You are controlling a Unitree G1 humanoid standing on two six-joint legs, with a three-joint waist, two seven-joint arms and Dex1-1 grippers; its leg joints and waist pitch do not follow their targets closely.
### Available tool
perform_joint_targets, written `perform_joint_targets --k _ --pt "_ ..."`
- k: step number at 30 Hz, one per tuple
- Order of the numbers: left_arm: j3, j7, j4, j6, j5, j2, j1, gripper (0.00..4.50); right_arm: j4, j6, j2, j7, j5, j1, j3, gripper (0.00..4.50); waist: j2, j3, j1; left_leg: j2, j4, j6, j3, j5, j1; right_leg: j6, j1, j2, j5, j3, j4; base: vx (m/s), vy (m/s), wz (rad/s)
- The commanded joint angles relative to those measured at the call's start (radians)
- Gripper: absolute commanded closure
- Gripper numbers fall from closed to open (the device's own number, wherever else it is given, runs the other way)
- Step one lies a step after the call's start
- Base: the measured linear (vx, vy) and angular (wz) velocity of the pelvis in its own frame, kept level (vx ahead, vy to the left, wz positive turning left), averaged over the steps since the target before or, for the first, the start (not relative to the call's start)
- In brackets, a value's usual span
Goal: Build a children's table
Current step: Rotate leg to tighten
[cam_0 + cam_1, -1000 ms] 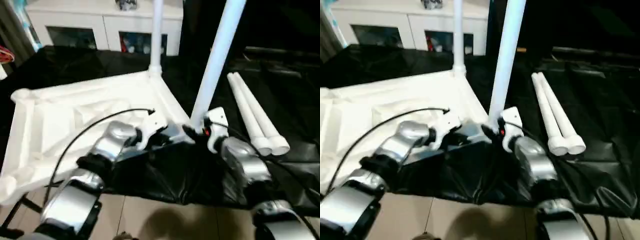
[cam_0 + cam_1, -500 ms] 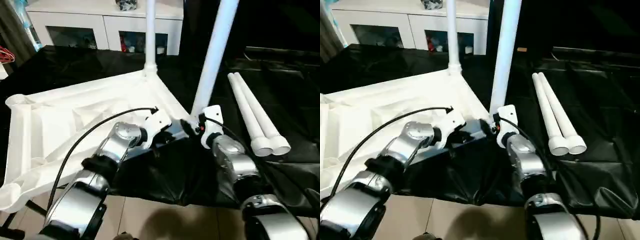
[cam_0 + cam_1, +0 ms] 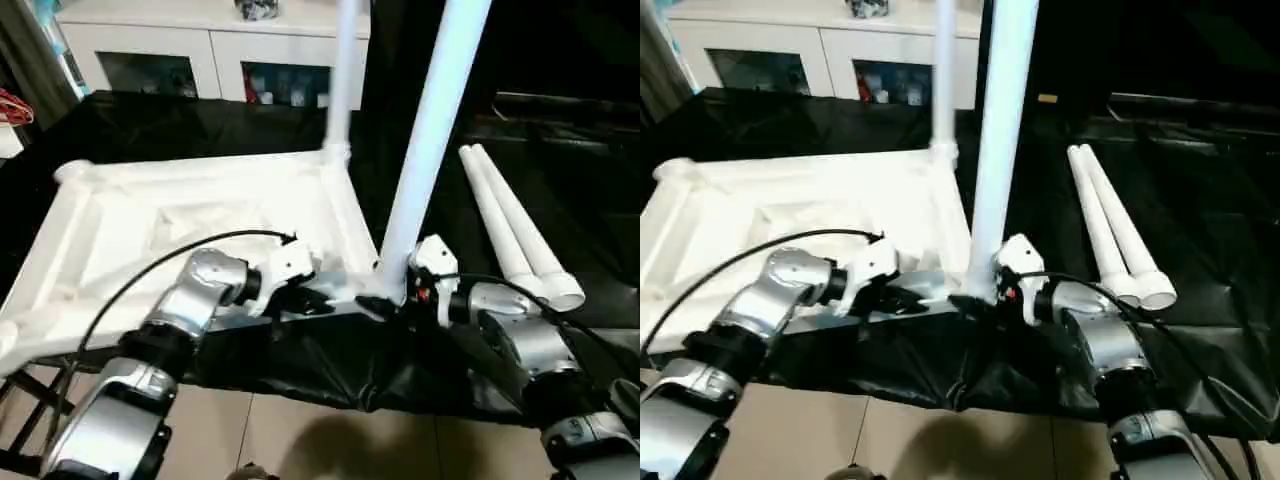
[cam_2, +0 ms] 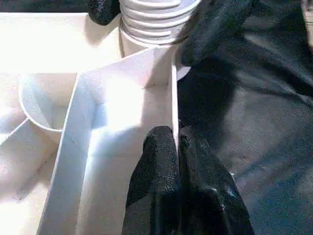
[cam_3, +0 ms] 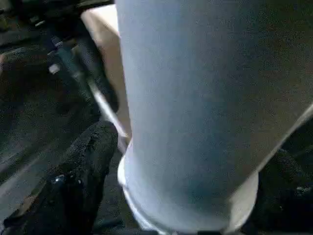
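The children's table is laid underside up, near leg upright. Left gripper is closed on its rim; right gripper is spread around the leg's base.

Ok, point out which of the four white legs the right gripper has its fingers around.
The near upright leg, standing in the tabletop's closest corner. The right gripper straddles its base. The other upright leg stands at the far corner; two loose legs lie flat alongside.

The table top was white, its legs white too (the nearest one tinged pale blue), on a black cloth; forearms silver, fingers black.
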Motion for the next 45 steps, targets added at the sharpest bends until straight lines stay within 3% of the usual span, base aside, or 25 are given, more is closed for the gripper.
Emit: perform_joint_targets --k 1,10,17,22,27,34,35,36,42,43,45 --pt "-0.030 -0.051 -0.038 -0.025 -0.022 -0.009 0.002 4.50 -0.057 0.024 -0.002 0.083 0.020 0.018 0.059 0.67 -0.010 -0.064 0.004 0.094 -0.069 0.082 -0.042 -0.177 0.011 -0.107 0.040 -0.128 -0.386 0.079 -0.082 0.000 0.000 0.00" --pt "-0.028 -0.095 -0.033 -0.034 -0.026 0.022 -0.001 4.50 -0.150 0.085 -0.028 0.147 0.025 0.061 0.101 1.32 -0.011 -0.064 0.016 0.092 -0.069 0.064 -0.043 -0.176 0.014 -0.098 0.039 -0.130 -0.407 0.079 -0.085 0.000 0.000 0.00" --pt "-0.013 -0.042 -0.014 -0.025 -0.025 -0.002 -0.012 4.50 -0.148 0.113 0.001 0.104 0.038 0.062 0.080 1.64 -0.011 -0.064 0.016 0.092 -0.069 0.060 -0.043 -0.176 0.013 -0.105 0.040 -0.130 -0.390 0.078 -0.084 0.000 0.000 0.00" --pt "0.017 0.094 0.017 0.028 -0.016 -0.067 -0.042 4.50 -0.047 0.093 0.105 -0.139 -0.001 0.026 0.017 1.69 -0.014 -0.060 0.004 0.089 -0.072 0.029 -0.048 -0.208 0.017 -0.089 0.036 -0.134 -0.470 0.075 -0.095 0.000 0.000 0.00" --pt "0.026 0.240 0.054 0.067 0.007 -0.142 -0.074 4.50 0.097 0.070 0.204 -0.417 -0.048 -0.042 -0.042 1.71 -0.014 -0.061 -0.019 0.086 -0.071 0.016 -0.050 -0.223 0.021 -0.099 0.034 -0.134 -0.468 0.075 -0.097 0.000 0.000 0.00" --pt "0.035 0.413 0.096 0.097 0.033 -0.238 -0.112 4.50 0.212 0.086 0.304 -0.620 -0.068 -0.115 -0.079 1.72 -0.014 -0.067 -0.024 0.087 -0.069 0.039 -0.045 -0.163 0.014 -0.132 0.041 -0.131 -0.342 0.080 -0.081 0.000 0.000 0.00" --pt "0.034 0.422 0.097 0.098 0.033 -0.248 -0.113 4.50 0.225 0.079 0.315 -0.628 -0.071 -0.122 -0.081 1.16 -0.013 -0.067 -0.024 0.087 -0.069 0.039 -0.045 -0.163 0.014 -0.134 0.040 -0.131 -0.341 0.081 -0.081 0.000 0.000 0.00" --pt "0.034 0.425 0.098 0.098 0.034 -0.251 -0.113 4.50 0.229 0.077 0.319 -0.631 -0.072 -0.125 -0.082 1.02 -0.013 -0.067 -0.023 0.086 -0.068 0.039 -0.044 -0.164 0.015 -0.135 0.041 -0.133 -0.339 0.081 -0.081 0.000 0.000 0.00" --pt "0.010 0.382 0.080 0.055 0.045 -0.242 -0.093 4.50 0.243 0.061 0.329 -0.598 -0.051 -0.140 -0.101 0.49 -0.013 -0.065 -0.022 0.087 -0.070 0.046 -0.045 -0.182 0.014 -0.124 0.043 -0.134 -0.358 0.082 -0.084 0.000 0.000 0.00" --pt "0.006 0.363 0.072 0.049 0.042 -0.232 -0.085 4.50 0.241 0.045 0.318 -0.586 -0.061 -0.138 -0.091 0.40 -0.006 -0.066 -0.021 0.088 -0.070 0.044 -0.046 -0.181 0.014 -0.124 0.042 -0.135 -0.355 0.082 -0.083 0.000 0.000 0.00" --pt "-0.001 0.315 0.055 0.033 0.035 -0.207 -0.070 4.50 0.226 0.021 0.290 -0.540 -0.069 -0.130 -0.074 0.40 -0.010 -0.067 -0.022 0.089 -0.071 0.044 -0.046 -0.177 0.013 -0.130 0.043 -0.133 -0.331 0.083 -0.080 0.000 0.000 0.00"
